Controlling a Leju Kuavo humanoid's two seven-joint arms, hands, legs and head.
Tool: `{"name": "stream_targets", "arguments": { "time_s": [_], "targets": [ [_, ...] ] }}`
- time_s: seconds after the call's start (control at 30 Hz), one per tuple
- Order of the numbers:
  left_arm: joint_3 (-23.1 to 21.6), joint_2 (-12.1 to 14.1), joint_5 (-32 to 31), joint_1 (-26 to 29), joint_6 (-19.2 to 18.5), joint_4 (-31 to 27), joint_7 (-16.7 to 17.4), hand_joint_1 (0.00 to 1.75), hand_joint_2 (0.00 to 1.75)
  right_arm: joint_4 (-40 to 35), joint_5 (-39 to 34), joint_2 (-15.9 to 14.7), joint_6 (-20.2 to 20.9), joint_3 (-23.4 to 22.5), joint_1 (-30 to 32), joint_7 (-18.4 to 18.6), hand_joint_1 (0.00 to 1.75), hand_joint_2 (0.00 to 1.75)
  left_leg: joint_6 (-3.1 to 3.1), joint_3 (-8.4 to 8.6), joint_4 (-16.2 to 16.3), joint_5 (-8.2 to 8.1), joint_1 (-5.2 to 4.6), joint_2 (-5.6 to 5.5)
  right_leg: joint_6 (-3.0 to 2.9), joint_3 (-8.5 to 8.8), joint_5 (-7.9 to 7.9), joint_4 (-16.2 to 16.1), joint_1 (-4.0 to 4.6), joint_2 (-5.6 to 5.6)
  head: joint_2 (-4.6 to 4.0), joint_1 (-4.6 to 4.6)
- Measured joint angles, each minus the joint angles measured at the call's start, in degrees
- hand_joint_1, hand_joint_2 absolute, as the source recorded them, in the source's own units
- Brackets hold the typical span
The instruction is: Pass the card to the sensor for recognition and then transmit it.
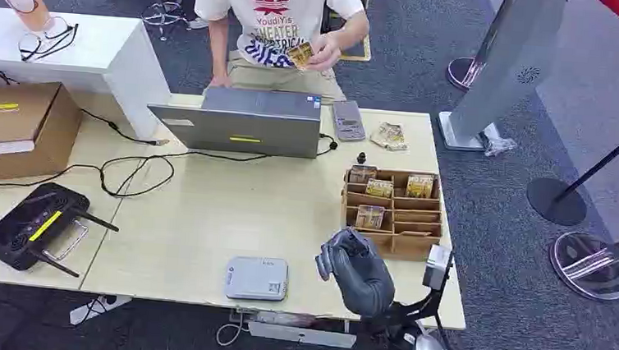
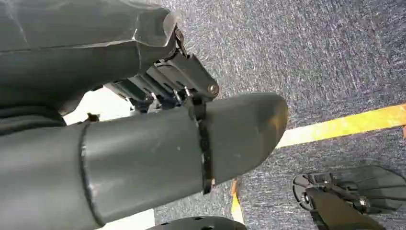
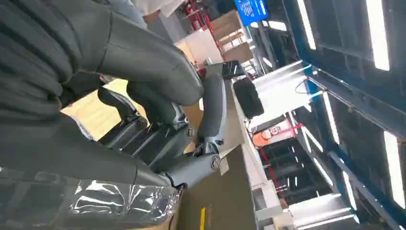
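Head view showed the right hand (image 1: 355, 266) empty with fingers curled in, near the wooden tray (image 1: 431, 222); a person held a card (image 1: 300, 55). Whether the left hand (image 2: 143, 110) was open or closed I could not tell.

A broad bare stretch of the pale wooden tabletop (image 1: 205, 209) lies open between the grey open laptop (image 1: 244, 121) at the far side and the flat grey square sensor box (image 1: 257, 278) near the front edge. The right robot hand (image 1: 355, 269) hovers just beside the compartmented wooden card tray (image 1: 393, 210), which blocks the right. Looping black cables (image 1: 129, 171) and a black router (image 1: 33, 226) crowd the left.
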Motion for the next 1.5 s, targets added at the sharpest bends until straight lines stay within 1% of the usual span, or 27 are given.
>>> {"name": "stream_targets", "arguments": {
  "time_s": [0.03, 0.07, 0.1, 0.13, 0.23, 0.53, 0.77, 0.93, 1.03, 1.13, 1.2, 1.37, 1.5],
  "targets": [
    [0.0, 0.0, 0.0, 0.0, 0.0, 0.0, 0.0, 1.75, 0.00, 0.0, 0.0, 0.0, 0.1, 0.0, 0.0, 0.0, 1.75, 1.75, 0.00, 0.00, 0.0, 0.00, 0.00, 0.00, 0.00, 0.00, 0.00, 0.0, 0.00, 0.00, 0.00, 0.00],
    [0.0, 0.0, 0.0, 0.0, 0.0, 0.0, 0.0, 1.26, 0.00, 0.0, 0.0, 0.0, 0.2, 0.0, 0.0, -0.1, 1.43, 1.75, 0.00, 0.00, 0.0, 0.00, 0.00, 0.00, 0.00, 0.00, 0.00, 0.0, 0.00, 0.00, 0.00, 0.00],
    [0.0, 0.0, 0.0, 0.0, 0.1, 0.0, 0.0, 0.58, 0.00, 0.0, 0.0, 0.0, 0.4, 0.0, 0.0, -0.2, 0.87, 1.75, 0.00, 0.00, 0.0, 0.00, 0.00, 0.00, 0.00, 0.00, 0.00, 0.0, 0.00, 0.00, 0.00, 0.00],
    [0.0, 0.0, 0.0, 0.0, 0.2, 0.0, 0.0, 0.00, 0.00, 0.0, 0.0, 0.0, 0.6, 0.0, 0.0, -0.2, 0.00, 1.75, 0.00, 0.00, 0.0, 0.00, 0.00, 0.00, 0.00, 0.00, 0.00, 0.0, 0.00, 0.00, 0.00, 0.00],
    [0.0, 0.0, 0.1, 0.0, 0.9, 0.0, 0.7, 0.00, 0.00, 0.1, 0.7, 0.0, 0.6, 0.1, -0.1, -0.2, 0.00, 1.75, 0.00, 0.00, 0.0, 0.00, 0.00, 0.00, 0.00, 0.00, 0.00, 0.0, 0.00, 0.00, 0.00, 0.00],
    [0.0, 0.1, 0.1, 0.0, 1.0, 0.0, 1.3, 0.00, 0.00, 0.1, 2.3, 0.0, -0.7, 0.1, -0.2, -0.4, 0.00, 1.75, 0.00, -0.01, 0.0, 0.00, 0.00, 0.00, 0.00, 0.00, 0.00, 0.0, 0.00, -0.01, 0.00, 0.00],
    [0.0, 0.1, 0.0, 0.0, 0.8, 0.0, 1.4, 0.00, 0.00, -0.3, 8.7, 0.0, -4.3, 0.0, -1.0, -2.3, 0.00, 1.75, 0.00, -0.01, 0.0, 0.00, 0.00, 0.00, 0.00, 0.00, 0.00, 0.0, 0.00, 0.00, 0.00, 0.00],
    [0.0, 0.1, 0.0, 0.0, 0.7, 0.0, 1.7, 0.00, 0.00, -1.8, 18.7, -0.3, -10.8, 0.0, -3.3, -4.7, 0.00, 1.75, 0.00, 0.00, 0.0, 0.00, 0.00, 0.01, 0.00, -0.01, 0.00, 0.0, 0.00, 0.01, 0.00, 0.00],
    [0.0, 0.1, 0.0, 0.0, 0.7, 0.0, 1.8, 0.00, 0.00, -2.8, 24.1, -0.3, -15.2, 0.0, -5.4, -5.7, 0.00, 1.75, 0.00, 0.00, 0.0, 0.01, 0.00, 0.01, 0.00, 0.00, 0.01, 0.0, 0.00, 0.00, 0.00, 0.00],
    [0.1, 0.0, 0.2, 0.1, 0.7, 0.0, 1.9, 0.00, 0.00, -3.6, 30.3, -0.5, -20.5, 0.2, -7.6, -7.0, 0.00, 1.75, 0.00, 0.00, 0.0, 0.01, 0.00, 0.01, 0.00, 0.00, 0.01, 0.0, 0.00, 0.00, 0.00, 0.00],
    [0.1, 0.0, 0.5, 0.1, 0.8, 0.0, 1.9, 0.00, 0.00, -4.0, 33.4, -0.5, -23.2, 0.5, -8.8, -7.7, 0.00, 1.75, 0.00, 0.00, 0.0, 0.01, 0.00, 0.01, 0.00, 0.00, 0.01, 0.0, 0.00, 0.00, 0.00, 0.00],
    [0.2, 0.0, 0.7, 0.2, 1.0, 0.0, 1.9, 0.00, 0.00, -4.8, 44.4, -0.7, -33.4, 2.1, -12.4, -9.6, 0.00, 1.75, 0.00, 0.00, 0.0, 0.01, 0.00, 0.00, 0.00, -0.01, 0.01, 0.0, 0.00, 0.01, 0.00, 0.00],
    [0.2, 0.0, 0.6, 0.2, 1.0, 0.0, 1.9, 0.00, 0.00, -4.8, 50.8, -0.8, -40.3, 3.4, -14.7, -10.5, 0.00, 1.75, 0.00, 0.00, 0.0, 0.01, 0.00, 0.00, 0.00, -0.01, 0.01, 0.0, 0.00, 0.00, 0.00, 0.00]
  ]
}}
